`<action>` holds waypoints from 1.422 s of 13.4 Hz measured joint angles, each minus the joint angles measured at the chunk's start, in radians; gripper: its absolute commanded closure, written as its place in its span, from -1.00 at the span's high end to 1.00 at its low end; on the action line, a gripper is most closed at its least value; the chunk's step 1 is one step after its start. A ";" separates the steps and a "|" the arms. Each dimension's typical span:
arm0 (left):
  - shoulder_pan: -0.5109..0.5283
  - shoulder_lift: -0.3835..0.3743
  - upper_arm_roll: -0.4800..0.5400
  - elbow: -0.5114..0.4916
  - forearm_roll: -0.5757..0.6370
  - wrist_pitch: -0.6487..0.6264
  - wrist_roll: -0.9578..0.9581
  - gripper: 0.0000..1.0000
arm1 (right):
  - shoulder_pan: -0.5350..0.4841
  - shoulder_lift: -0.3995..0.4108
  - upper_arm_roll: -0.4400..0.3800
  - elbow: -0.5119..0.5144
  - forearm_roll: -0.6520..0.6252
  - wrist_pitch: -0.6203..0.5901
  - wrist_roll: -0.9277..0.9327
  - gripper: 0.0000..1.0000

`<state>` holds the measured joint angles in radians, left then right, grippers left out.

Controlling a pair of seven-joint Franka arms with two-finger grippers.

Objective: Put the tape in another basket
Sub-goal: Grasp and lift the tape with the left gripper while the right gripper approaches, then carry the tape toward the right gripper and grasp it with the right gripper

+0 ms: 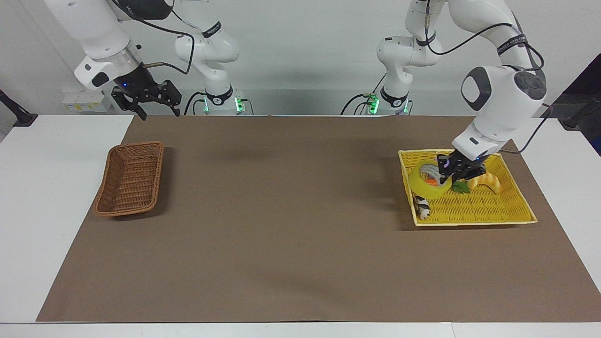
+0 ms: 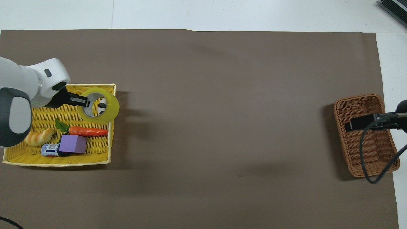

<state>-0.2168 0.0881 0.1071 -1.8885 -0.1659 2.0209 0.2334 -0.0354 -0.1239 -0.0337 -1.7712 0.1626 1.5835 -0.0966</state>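
Note:
The yellow tape (image 1: 424, 188) hangs tilted from my left gripper (image 1: 447, 176), which is shut on its rim and holds it above the yellow tray (image 1: 474, 222), over the tray's edge toward the right arm's end. In the overhead view the tape (image 2: 111, 109) and left gripper (image 2: 84, 101) cover that corner. The small brown wicker basket (image 1: 129, 183) lies at the right arm's end of the table, also in the overhead view (image 2: 356, 98). My right gripper (image 1: 158, 111) is open and empty, raised in the air; the overhead view shows it (image 2: 361, 122) over the brown basket.
In the yellow tray (image 2: 57, 163) lie a carrot (image 2: 88, 131), a purple block (image 2: 73, 143), a small can (image 2: 48, 150), a croissant toy (image 1: 488, 180) and a black-and-white animal toy (image 1: 422, 206). A brown mat (image 1: 281, 211) covers the table between the baskets.

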 measured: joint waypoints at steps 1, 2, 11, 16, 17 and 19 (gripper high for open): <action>-0.035 0.001 -0.001 -0.004 -0.040 0.004 -0.024 -1.00 | 0.002 -0.002 0.002 -0.030 0.049 0.036 0.000 1.00; -0.065 0.001 -0.001 -0.012 -0.068 0.016 -0.045 -1.00 | 0.003 -0.002 0.005 -0.055 0.102 0.064 0.000 1.00; -0.269 0.005 0.000 -0.064 -0.232 0.151 -0.269 -1.00 | 0.215 0.112 0.030 -0.270 0.581 0.486 -0.071 1.00; -0.310 0.005 0.000 -0.073 -0.284 0.179 -0.301 -1.00 | 0.408 0.118 0.035 -0.351 0.888 0.818 -0.088 1.00; -0.317 0.005 0.000 -0.073 -0.294 0.186 -0.310 -1.00 | 0.447 0.125 0.033 -0.360 0.967 0.904 -0.111 1.00; -0.335 0.005 0.000 -0.073 -0.306 0.204 -0.334 -1.00 | 0.539 0.157 0.035 -0.369 1.060 1.042 -0.121 1.00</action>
<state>-0.5522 0.0931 0.1076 -1.9616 -0.4715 2.2248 -0.1002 0.5035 0.0331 0.0011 -2.1398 1.2230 2.6253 -0.2179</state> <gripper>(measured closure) 0.784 0.000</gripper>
